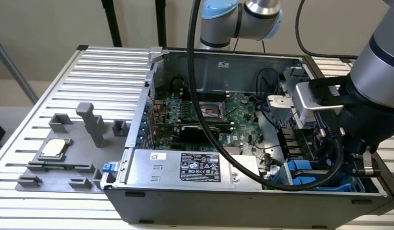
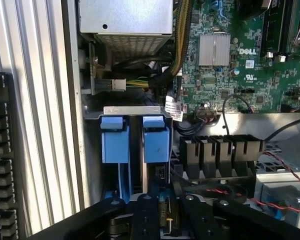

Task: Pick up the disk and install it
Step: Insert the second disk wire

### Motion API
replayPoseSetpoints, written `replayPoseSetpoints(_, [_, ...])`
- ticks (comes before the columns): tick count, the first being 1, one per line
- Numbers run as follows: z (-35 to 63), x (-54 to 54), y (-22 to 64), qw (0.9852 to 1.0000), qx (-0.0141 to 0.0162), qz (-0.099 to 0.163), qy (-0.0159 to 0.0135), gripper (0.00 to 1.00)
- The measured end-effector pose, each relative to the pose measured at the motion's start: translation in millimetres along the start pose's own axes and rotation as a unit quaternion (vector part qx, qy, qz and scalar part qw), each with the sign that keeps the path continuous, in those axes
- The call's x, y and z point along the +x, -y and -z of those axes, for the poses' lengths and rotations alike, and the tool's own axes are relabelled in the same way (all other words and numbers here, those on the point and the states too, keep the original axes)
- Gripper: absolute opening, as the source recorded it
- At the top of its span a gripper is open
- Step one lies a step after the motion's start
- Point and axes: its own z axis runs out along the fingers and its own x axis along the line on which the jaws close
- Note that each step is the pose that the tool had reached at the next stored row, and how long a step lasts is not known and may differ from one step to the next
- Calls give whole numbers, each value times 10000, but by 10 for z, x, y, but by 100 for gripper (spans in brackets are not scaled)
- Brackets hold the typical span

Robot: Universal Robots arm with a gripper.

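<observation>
While the arm reaches down into the case (image 1: 203, 201), its hand (image 2: 162, 220) is open.

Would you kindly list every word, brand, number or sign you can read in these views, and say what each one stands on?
"DELL": white print on the green motherboard, beside the silver heatsink.
Certification mark in white print below it on the same board: too blurred to spell out.
Black label on the silver power supply box: too small to read.
White tag on the cables: print unreadable.
Small white sticker on that box: unreadable.
</observation>
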Motion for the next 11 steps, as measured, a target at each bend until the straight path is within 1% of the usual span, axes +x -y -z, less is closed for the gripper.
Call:
replayPoseSetpoints(3, [82, -5, -10, 10000, 2, -4, 29, 100])
replayPoseSetpoints(5, [124, -8, -33, 10000, 8, -6, 48, 100])
replayPoseSetpoints(8, [160, -8, -94, 10000, 34, -6, 65, 100])
replayPoseSetpoints(11, [177, -7, -152, 10000, 64, -5, 74, 100])
